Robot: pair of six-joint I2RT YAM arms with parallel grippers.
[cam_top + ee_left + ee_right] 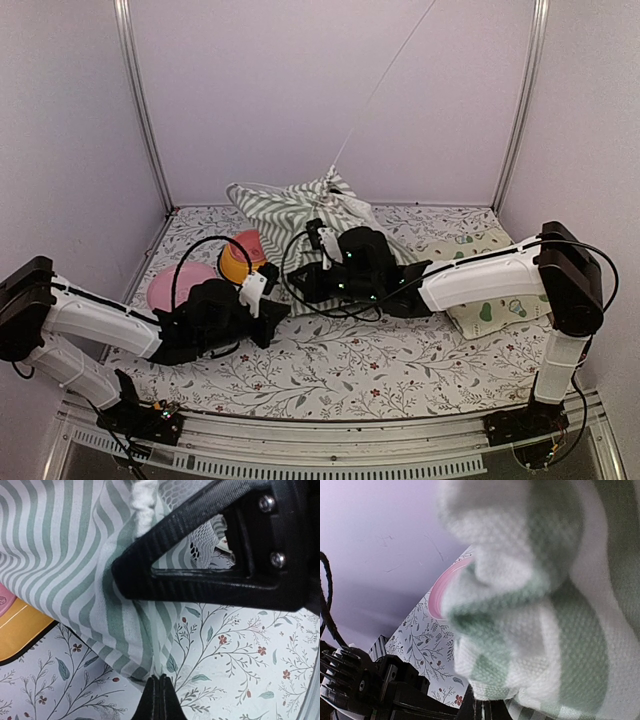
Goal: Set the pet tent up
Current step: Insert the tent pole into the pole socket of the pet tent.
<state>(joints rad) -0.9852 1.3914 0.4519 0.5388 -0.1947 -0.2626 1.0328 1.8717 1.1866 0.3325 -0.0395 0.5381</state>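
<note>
The pet tent (pixel 285 207), sage-green and white striped fabric, lies crumpled at the back middle of the table. A thin white pole (pixel 385 85) rises from it toward the upper right. My left gripper (pixel 268 288) is at the tent's near left edge. In the left wrist view it (pixel 161 682) is shut on a thin white cord in front of the striped fabric (pixel 75 555). My right gripper (pixel 322 240) presses into the tent's near side. In the right wrist view it (pixel 492 711) is shut on the fabric (pixel 545 605), which fills the right of the frame.
An orange pet bowl (pixel 240 258) and a pink plate (pixel 175 285) sit left of the tent, by my left arm. A pale avocado-print mat (pixel 490 305) lies under my right arm. The right gripper's black body (pixel 215 565) is close beside the left one. Walls enclose the floral table (pixel 400 370).
</note>
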